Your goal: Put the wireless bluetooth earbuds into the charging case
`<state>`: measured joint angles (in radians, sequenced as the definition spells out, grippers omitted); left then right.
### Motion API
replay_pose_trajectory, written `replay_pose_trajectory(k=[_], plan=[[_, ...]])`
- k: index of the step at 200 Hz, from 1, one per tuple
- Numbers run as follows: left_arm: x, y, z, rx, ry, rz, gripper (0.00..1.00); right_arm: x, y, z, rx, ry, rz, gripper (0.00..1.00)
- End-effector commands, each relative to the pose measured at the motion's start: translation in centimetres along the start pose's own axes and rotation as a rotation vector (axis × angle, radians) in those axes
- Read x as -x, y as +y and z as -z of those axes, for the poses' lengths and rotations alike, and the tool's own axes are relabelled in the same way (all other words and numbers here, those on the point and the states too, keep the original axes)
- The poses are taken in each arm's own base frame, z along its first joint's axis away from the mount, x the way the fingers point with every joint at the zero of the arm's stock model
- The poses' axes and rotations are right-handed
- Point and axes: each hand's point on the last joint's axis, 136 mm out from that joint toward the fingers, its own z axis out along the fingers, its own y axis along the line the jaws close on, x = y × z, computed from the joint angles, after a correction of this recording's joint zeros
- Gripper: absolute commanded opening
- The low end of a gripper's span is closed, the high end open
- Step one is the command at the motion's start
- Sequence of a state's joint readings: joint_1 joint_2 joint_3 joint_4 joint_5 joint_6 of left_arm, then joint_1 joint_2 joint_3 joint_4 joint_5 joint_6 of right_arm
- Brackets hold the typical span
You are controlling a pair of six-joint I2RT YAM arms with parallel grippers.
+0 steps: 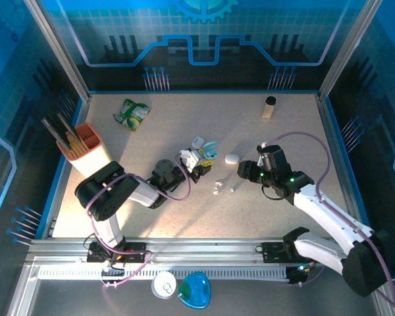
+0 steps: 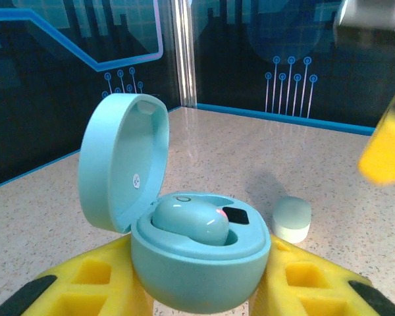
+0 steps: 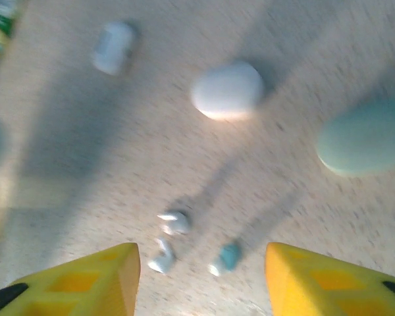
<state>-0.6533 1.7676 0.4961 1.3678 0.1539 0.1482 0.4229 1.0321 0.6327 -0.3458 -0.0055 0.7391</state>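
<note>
Tabletop scene: left gripper (image 2: 199, 289) clamps the open teal case (image 2: 191, 263) (one bud (image 2: 187, 220) seated). Right gripper (image 3: 201, 276), jaws apart, should next pinch the lower-centre teal earbud (image 3: 229, 255).

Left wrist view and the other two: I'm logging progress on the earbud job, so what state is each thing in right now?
teal charging case: lid open, upright, gripped.
seated earbud: in the teal charging case's pocket.
loose earbuds: lying on the table, uncased.
white case: closed, on the table.
left end effector: shut on the teal charging case.
right end effector: open, above the loose earbuds.
</note>
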Motion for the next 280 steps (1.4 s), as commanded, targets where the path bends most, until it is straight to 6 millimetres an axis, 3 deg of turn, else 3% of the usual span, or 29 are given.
replay_pose_trajectory(k=[1, 34, 101, 181, 231, 280], plan=[[2.1, -0.4, 0.6, -0.032, -0.061, 0.027, 0.33, -1.9, -0.3, -1.7, 0.055, 0.095, -0.092, 0.44], [2.2, -0.7, 0.5, -0.049, -0.065, 0.028, 0.33, -4.7, -0.8, -4.3, 0.053, 0.237, -0.111, 0.32], [2.1, -0.8, 0.6, -0.057, -0.06, 0.027, 0.34, -7.0, -1.0, -6.8, 0.037, 0.339, -0.093, 0.18], [1.7, -0.8, 0.7, -0.053, -0.052, 0.016, 0.35, -7.2, -0.8, -7.7, 0.023, 0.364, -0.07, 0.24], [1.5, -0.8, 0.7, -0.053, -0.048, 0.014, 0.35, -6.2, 0.1, -7.6, 0.042, 0.328, -0.047, 0.26], [1.5, -0.7, 0.7, -0.047, -0.047, 0.013, 0.35, -5.4, 1.4, -8.4, 0.092, 0.306, -0.085, 0.34]])
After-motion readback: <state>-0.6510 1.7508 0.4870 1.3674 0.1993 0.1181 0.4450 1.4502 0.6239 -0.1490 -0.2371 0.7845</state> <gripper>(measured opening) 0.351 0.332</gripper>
